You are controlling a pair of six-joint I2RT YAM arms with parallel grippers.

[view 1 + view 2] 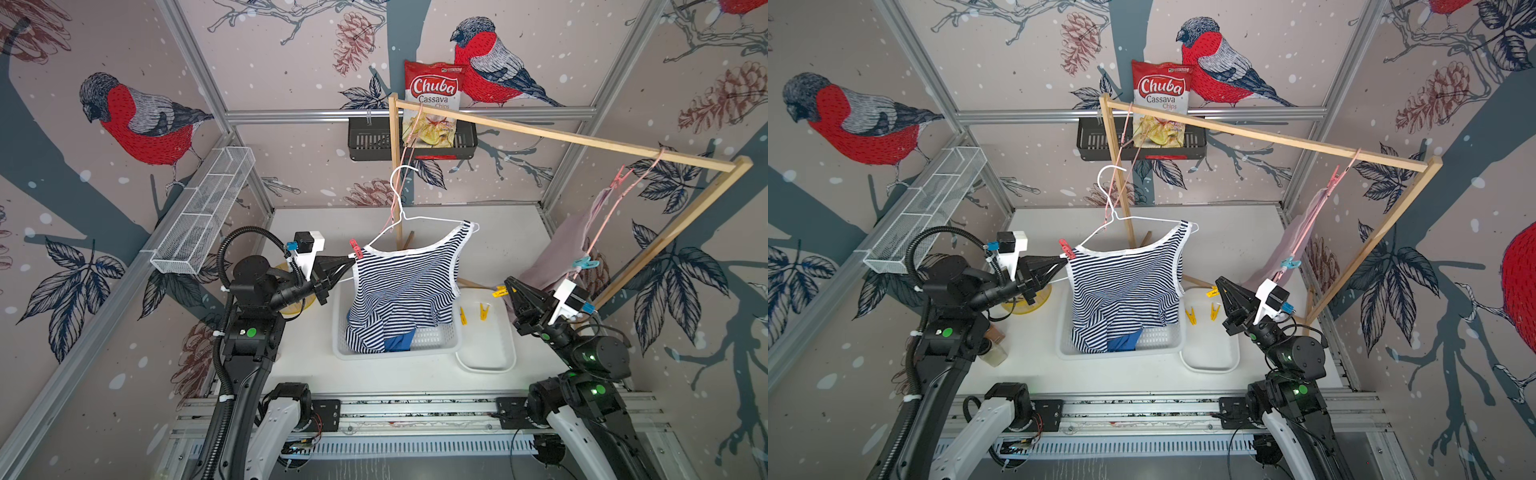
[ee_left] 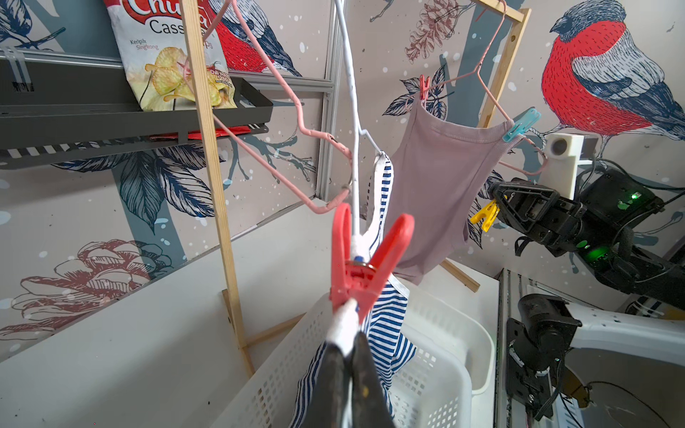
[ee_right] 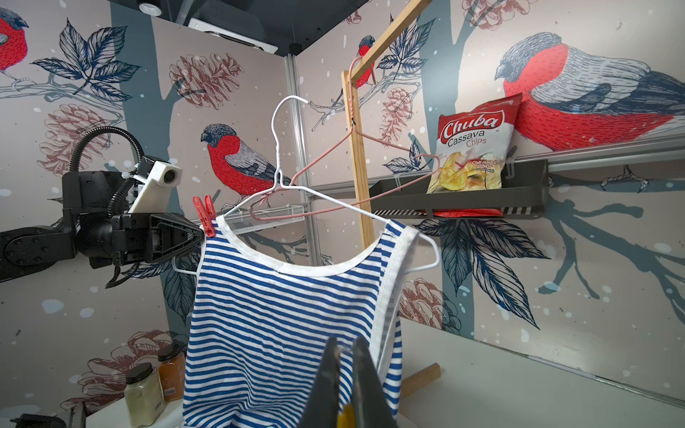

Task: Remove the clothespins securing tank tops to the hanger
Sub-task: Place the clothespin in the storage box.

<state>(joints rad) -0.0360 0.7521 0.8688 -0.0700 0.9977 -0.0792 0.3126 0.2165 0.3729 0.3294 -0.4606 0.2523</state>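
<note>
While the left pincer clamps the white hanger, the right pincer pinches a yellow clothespin.

The white table carries a basket, a tray and a wooden rack.

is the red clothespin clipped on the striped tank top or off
Clipped on: the red plastic clothespin pinches the blue-and-white striped tank top onto the white wire hanger.

Tank top on hanger, hem in basket; tray right of basket, two clothespins on tray; rack behind
</note>
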